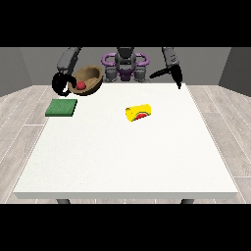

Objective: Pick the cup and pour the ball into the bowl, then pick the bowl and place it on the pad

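Note:
A brown bowl [90, 78] is held tilted above the table's far left, its opening facing the camera. A red ball [81, 85] lies inside it. The hand at the view's left [61, 84] is curled round the bowl's left rim. A green pad [62, 107] lies flat on the table just below and in front of the bowl. A yellow cup [138, 112] with a red and green pattern lies on its side near the table's middle. The hand at the view's right [176, 78] hangs over the table's far right edge with fingers pointing down, holding nothing.
The white table [127, 157] stretches wide toward the camera in front of the cup and pad. The robot's torso [125, 63] stands behind the far edge. Grey floor surrounds the table.

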